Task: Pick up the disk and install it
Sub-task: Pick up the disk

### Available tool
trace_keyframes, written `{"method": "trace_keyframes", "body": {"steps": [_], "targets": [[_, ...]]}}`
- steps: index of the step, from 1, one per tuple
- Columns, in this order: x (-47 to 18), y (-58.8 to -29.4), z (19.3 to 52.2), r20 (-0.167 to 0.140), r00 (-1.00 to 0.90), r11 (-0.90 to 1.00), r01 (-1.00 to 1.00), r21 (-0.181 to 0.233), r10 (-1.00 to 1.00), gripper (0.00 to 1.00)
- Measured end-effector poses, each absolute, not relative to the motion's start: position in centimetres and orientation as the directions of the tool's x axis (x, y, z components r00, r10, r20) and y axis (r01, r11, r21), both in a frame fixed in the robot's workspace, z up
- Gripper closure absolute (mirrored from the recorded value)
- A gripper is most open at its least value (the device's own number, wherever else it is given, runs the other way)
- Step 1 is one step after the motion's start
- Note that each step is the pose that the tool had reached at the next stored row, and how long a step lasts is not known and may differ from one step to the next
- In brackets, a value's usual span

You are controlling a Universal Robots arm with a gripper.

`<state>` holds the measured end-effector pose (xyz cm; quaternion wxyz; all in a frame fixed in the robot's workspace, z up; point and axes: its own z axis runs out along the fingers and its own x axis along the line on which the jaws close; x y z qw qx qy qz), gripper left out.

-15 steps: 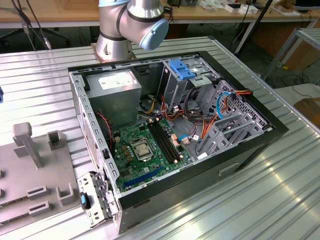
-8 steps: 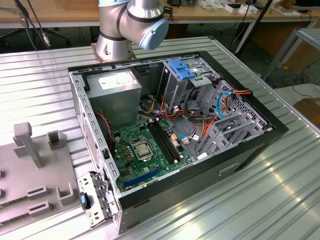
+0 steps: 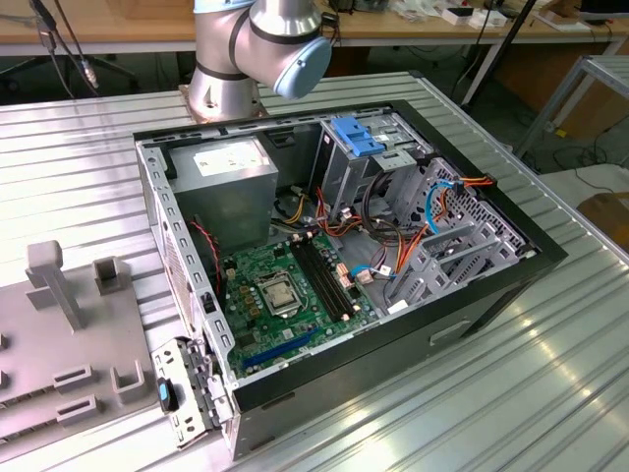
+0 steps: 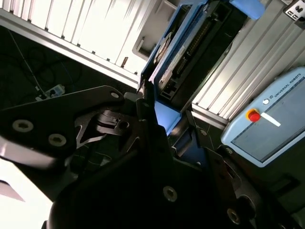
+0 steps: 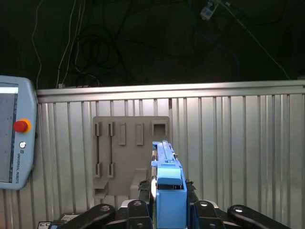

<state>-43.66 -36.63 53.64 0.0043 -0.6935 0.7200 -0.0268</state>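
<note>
The disk (image 5: 167, 174) shows edge-on in the first wrist view, a thin slab with bright blue plastic rails, clamped between my gripper's (image 5: 167, 206) dark fingers (image 5: 139, 207). In the second wrist view the disk (image 4: 188, 47) stretches away from the gripper (image 4: 164, 119), its dark face and connector edge framed in blue. The gripper is shut on it and holds it above the ribbed metal table, over the grey fixture plate (image 5: 128, 152). In the exterior view the open computer case (image 3: 511, 261) lies on its side with the motherboard exposed.
Inside the case are a drive cage with a blue top latch (image 3: 356, 138), a grey power supply box (image 3: 231, 172) and bundles of cables (image 3: 393, 246). The fixture plate (image 3: 59, 334) lies on the exterior view's left. A teach pendant (image 5: 14, 138) rests on the table. The arm's base (image 3: 256, 49) stands behind the case.
</note>
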Motion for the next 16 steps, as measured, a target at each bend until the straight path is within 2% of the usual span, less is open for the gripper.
{"method": "trace_keyframes", "body": {"steps": [16], "targets": [[-37.4,-36.6,53.6,0.031,-0.038,0.037,-0.998,-0.045,-0.999,0.63]]}}
